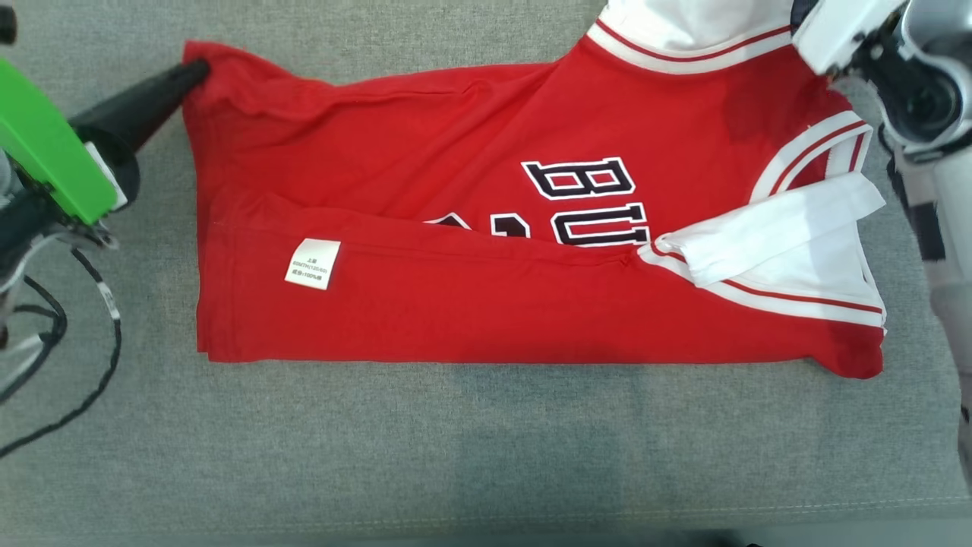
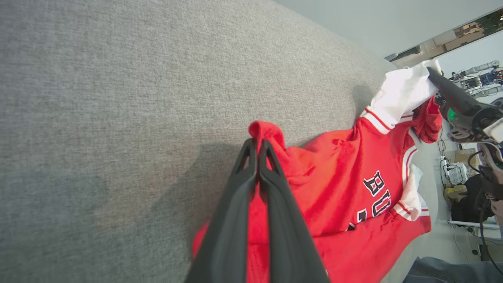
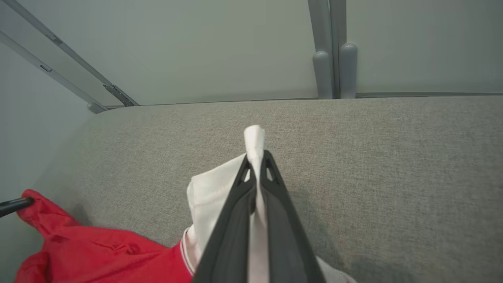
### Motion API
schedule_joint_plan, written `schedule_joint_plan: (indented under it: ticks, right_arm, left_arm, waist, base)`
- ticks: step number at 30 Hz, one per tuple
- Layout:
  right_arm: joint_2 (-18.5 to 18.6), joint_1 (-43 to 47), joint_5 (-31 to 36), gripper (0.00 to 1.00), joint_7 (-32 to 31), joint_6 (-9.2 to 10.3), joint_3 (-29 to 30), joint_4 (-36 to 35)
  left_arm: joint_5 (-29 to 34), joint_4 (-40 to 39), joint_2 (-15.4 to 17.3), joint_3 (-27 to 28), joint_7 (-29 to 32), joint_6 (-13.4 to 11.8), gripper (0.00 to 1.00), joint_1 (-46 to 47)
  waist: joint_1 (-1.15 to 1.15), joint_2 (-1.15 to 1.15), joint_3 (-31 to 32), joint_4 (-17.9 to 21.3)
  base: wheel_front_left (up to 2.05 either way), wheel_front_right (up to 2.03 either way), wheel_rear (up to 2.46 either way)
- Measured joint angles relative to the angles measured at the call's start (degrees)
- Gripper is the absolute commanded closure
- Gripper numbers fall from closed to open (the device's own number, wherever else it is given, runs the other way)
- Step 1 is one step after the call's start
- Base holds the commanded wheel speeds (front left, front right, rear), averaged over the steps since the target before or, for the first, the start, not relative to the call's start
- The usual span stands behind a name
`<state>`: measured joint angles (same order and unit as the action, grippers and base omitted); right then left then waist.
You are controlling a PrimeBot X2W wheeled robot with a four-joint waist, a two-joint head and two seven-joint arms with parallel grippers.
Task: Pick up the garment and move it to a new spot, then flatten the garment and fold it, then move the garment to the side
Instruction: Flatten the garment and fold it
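- Two claws are each clamped on cloth. The left gripper [image 1: 194, 73], at the upper left of the head view, has its fingers pressed together on the red hem corner [image 1: 199, 55] of the garment [image 1: 471, 304].
- The right gripper [image 3: 257, 157], in the middle of its own wrist view, is closed on a pinch of the far white sleeve [image 3: 208, 196].
- The garment lies across the upper middle of the head view on the grey fabric surface [image 1: 456, 441], hem at the left and neck end at the right.
- Its lower long side is folded up over the chest lettering [image 1: 588, 201], hiding part of it. The care label [image 1: 312, 264] faces up on that flap, and the near white sleeve [image 1: 782, 228] lies across it at the right.
- Moving and flattening look done, and one lengthwise fold is in.
- The far edge, held at both ends, is probably the next fold. A crosswise fold and the move to the side would then remain.
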<state>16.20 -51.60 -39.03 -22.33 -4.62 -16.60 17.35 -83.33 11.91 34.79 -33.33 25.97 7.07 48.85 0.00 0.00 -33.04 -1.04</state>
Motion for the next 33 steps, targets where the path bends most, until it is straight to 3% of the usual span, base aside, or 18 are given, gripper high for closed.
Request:
schedule_joint_plan:
  ticks: [20, 33]
  right_arm:
    - [1.00, 27.49, -8.31, 1.00, 4.63, -0.34, 5.98, -14.67]
    - [0.82, 41.92, -11.05, 1.00, 5.58, 2.10, 8.46, -28.03]
  left_arm:
    - [1.25, -8.46, 2.60, 1.63, -12.37, 0.01, 1.00, -16.46]
    - [0.71, -12.98, 4.05, 2.49, -17.46, 0.01, 1.00, -23.43]
  waist:
    - [0.00, 0.00, 9.59, 0.54]
    - [0.00, 0.00, 11.50, 2.01]
  base:
    - [0.00, 0.00, 0.00]
    - [0.00, 0.00, 0.00]
